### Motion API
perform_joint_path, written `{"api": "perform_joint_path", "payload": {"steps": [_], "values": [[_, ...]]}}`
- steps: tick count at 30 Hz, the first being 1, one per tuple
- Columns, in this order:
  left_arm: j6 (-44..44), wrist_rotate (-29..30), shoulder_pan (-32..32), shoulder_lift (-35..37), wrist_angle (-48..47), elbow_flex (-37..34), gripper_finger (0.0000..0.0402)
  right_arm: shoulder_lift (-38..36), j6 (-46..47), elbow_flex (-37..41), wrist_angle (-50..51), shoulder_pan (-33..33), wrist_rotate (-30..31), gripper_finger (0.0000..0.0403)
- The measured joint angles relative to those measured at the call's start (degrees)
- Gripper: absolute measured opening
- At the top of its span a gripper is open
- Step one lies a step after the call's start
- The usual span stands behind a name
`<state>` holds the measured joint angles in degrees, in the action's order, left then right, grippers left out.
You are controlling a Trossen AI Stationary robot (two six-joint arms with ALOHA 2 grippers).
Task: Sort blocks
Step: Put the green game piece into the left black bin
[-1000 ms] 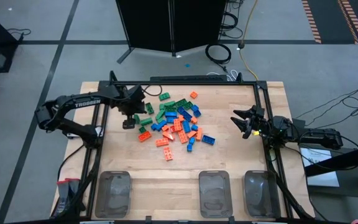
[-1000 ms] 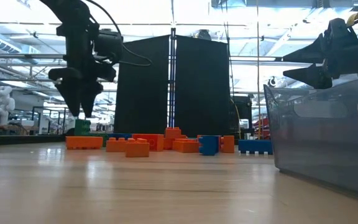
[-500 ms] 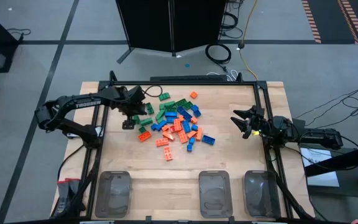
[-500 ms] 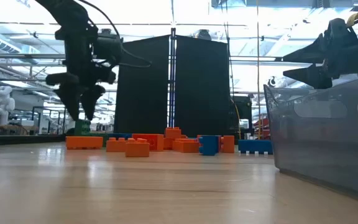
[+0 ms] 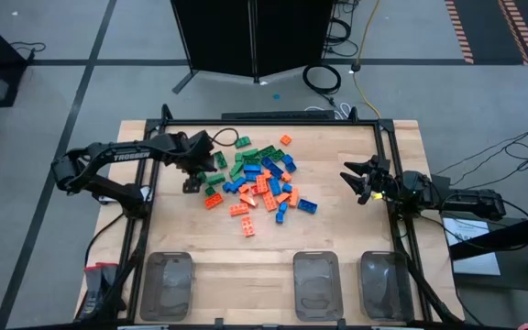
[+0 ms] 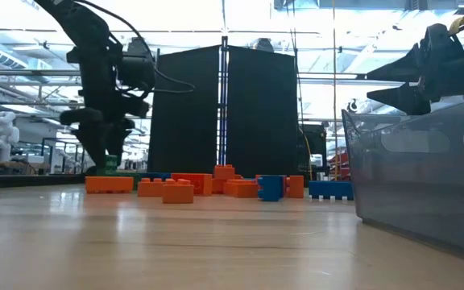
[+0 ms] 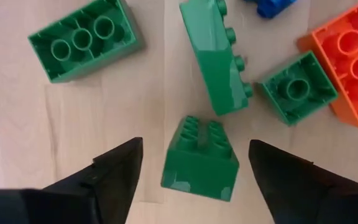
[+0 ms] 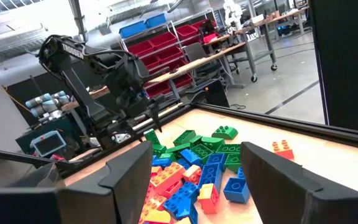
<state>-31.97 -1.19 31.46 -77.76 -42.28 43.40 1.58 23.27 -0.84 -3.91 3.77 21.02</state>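
Note:
The blocks [image 5: 264, 179], green, orange and blue, lie in a loose pile on the wooden table [image 5: 337, 238]. My left gripper [image 5: 190, 181] points down at the pile's left edge, open. In the left wrist view its fingers [image 7: 114, 177] stand on either side of a small green block [image 7: 201, 158] that lies on the table, with a gap on each side. Other green blocks [image 7: 86, 40] lie just beyond it. My right gripper [image 5: 359, 183] waits level at the table's right edge, open, with nothing between its fingers.
Three clear trays [image 5: 168, 284] [image 5: 316, 284] [image 5: 385, 284] stand along the near edge; one of them [image 6: 425, 177] fills the right of the low view. A black frame [image 5: 273, 119] runs along the table's far edge and its sides. Bare wood lies between pile and trays.
My left gripper has come down toward the table at the pile's left edge, over the small green block. The blocks have not moved.

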Motion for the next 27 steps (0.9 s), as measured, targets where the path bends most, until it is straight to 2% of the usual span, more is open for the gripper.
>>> {"api": "perform_joint_path", "payload": {"steps": [8, 15, 19, 23, 27], "values": [[-0.4, 0.0, 0.0, 0.0, -0.4, 0.0, 0.0225, 0.0, 0.0, 0.0, 0.0, 0.0, 0.0, 0.0238], [1.2, 0.3, 0.0, 0.1, -0.5, 0.1, 0.0132, 0.0, 0.0, 0.0, 0.0, 0.0, 0.0, 0.0238], [4.6, 2.4, -1.1, 1.2, -3.2, 0.6, 0.0129, 0.0, 0.0, 0.0, 0.0, 0.0, 0.0, 0.0238], [8.9, 5.2, -3.2, 5.5, -8.4, 4.6, 0.0129, 0.0, -0.3, 0.0, 0.0, 0.0, 0.4, 0.0238], [20.0, 4.6, -6.2, 11.5, -16.2, 10.5, 0.0129, 0.0, -0.3, 0.0, -0.1, 0.0, 1.3, 0.0238]]}}
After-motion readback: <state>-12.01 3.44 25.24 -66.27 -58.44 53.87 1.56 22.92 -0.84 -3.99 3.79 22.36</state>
